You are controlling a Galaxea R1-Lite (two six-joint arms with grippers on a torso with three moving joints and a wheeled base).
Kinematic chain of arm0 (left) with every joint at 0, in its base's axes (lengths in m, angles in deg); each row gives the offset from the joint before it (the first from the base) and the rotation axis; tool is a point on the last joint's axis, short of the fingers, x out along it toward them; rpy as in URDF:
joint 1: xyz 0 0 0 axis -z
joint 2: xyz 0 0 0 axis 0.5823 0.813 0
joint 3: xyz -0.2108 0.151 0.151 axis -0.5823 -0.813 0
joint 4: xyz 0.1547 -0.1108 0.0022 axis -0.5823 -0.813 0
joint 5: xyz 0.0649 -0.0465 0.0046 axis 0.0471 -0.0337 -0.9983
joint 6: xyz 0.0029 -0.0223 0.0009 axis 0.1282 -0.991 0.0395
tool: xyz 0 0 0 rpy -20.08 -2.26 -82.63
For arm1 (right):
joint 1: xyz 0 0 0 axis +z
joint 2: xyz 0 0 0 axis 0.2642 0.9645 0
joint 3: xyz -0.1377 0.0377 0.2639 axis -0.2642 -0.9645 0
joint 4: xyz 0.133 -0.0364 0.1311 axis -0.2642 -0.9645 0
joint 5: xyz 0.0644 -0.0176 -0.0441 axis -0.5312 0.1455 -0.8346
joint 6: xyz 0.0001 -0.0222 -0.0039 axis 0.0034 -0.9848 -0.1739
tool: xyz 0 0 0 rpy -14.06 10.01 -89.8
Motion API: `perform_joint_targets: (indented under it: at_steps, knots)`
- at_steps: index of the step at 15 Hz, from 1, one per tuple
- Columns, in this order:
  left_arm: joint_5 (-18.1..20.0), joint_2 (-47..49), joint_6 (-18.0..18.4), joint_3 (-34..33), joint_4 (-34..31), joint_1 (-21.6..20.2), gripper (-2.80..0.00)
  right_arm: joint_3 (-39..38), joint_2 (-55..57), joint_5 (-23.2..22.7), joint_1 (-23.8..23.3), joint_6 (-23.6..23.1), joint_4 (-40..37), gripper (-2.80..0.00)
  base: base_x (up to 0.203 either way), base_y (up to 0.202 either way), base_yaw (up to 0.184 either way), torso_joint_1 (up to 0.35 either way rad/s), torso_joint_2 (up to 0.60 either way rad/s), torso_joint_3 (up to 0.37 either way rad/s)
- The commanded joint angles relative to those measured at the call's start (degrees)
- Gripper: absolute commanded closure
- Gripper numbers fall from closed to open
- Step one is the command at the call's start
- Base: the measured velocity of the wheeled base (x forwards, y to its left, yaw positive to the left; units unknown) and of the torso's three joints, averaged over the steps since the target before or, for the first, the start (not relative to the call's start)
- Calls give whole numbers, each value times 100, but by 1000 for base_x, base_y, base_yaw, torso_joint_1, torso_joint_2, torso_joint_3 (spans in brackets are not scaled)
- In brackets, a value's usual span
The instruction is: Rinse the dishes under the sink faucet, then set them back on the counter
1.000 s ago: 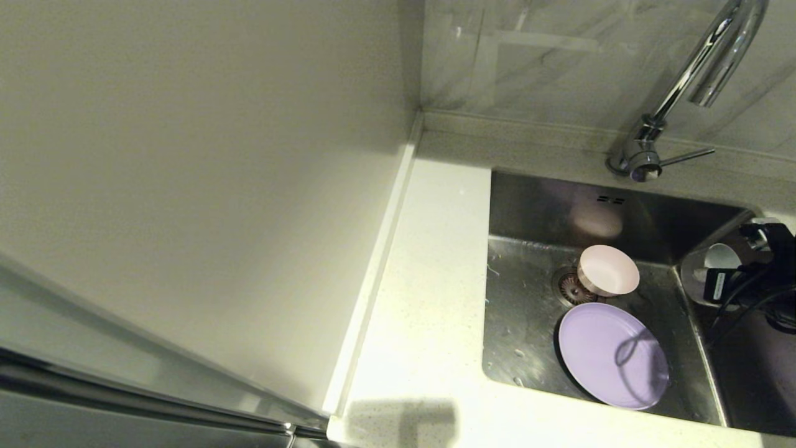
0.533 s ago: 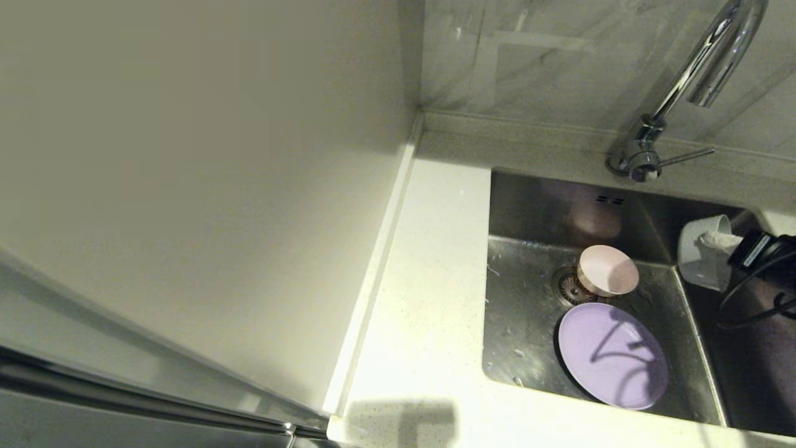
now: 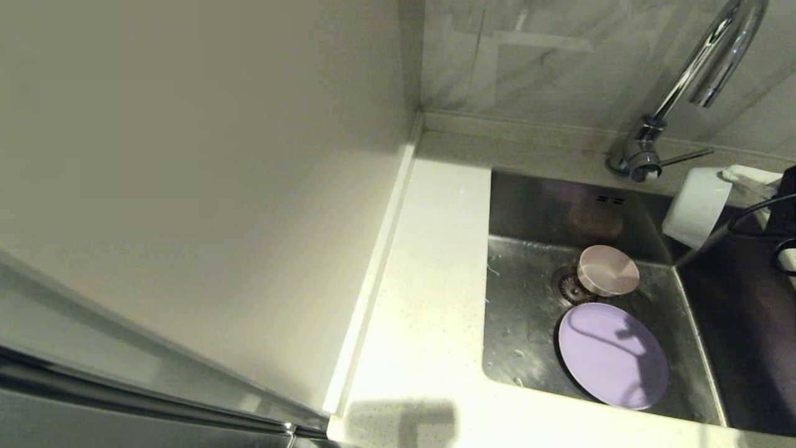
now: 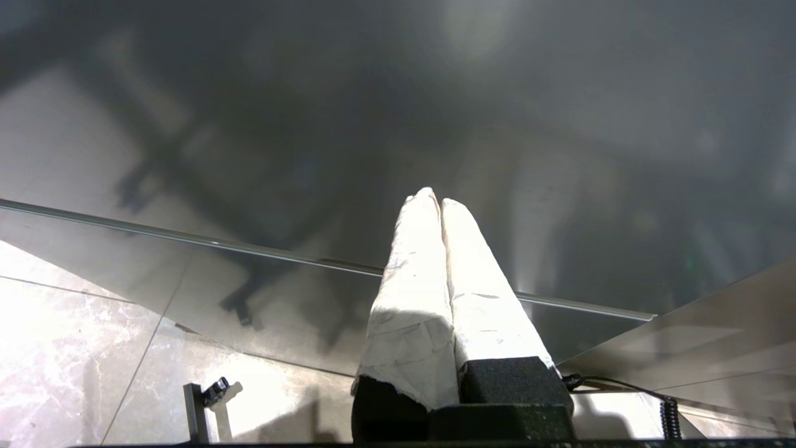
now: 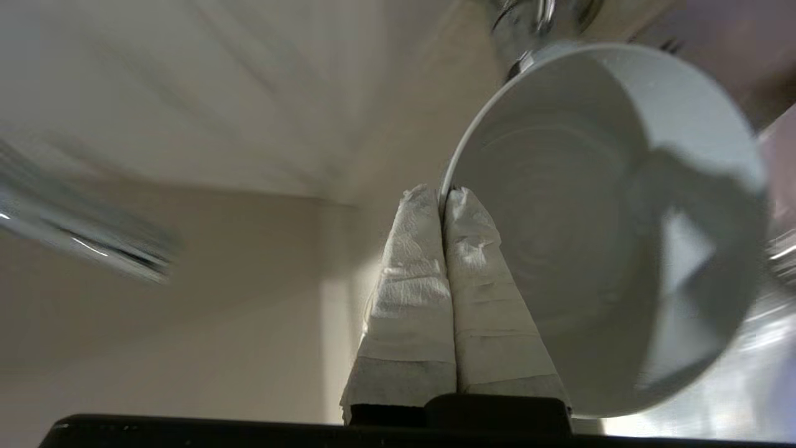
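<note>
Head view: my right end effector [image 3: 737,176] pinches the white bowl [image 3: 696,207] just beside the faucet [image 3: 684,87]; pink bowl [image 3: 607,270] and plate [image 3: 612,354] wait in the sink [image 3: 522,323], table [image 3: 429,298] bare-looking, left end effector [image 4: 435,199] closed, empty.

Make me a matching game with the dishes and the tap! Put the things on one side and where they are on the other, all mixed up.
Things:
1. pink bowl
2. lilac plate
3. white bowl
4. faucet

Places:
A. held tilted in the air by the right gripper
B. standing behind the sink, curving over it
C. lying flat on the sink floor, nearest the robot
D. sitting next to the drain strainer

Pairs: 1-D, 2-C, 3-A, 4-B
</note>
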Motion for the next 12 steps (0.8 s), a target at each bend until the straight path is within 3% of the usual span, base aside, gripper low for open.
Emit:
perform_joint_targets:
  at_steps: [1, 6, 8, 10, 12]
  knots:
    - [0, 0, -4, -18, 2, -1, 0, 19, -39, -159, -4, 816, 34, 0, 0, 0, 0, 0, 0, 0]
    - [0, 0, -4, -15, 2, -1, 0, 209, -54, -599, -149, 2429, 173, 0, 0, 0, 0, 0, 0, 0]
    - [0, 0, -4, -18, 2, -1, 0, 218, -47, -851, -333, 3500, 882, 0, 0, 0, 0, 0, 0, 0]
    - [0, 0, -4, -18, 2, -1, 0, 214, -5, -1170, -646, 4856, 1723, 0, 0, 0, 0, 0, 0, 0]
    - [0, 0, -4, -18, 2, -1, 0, 180, 104, -1341, -872, 5923, 2919, 0, 0, 0, 0, 0, 0, 0]
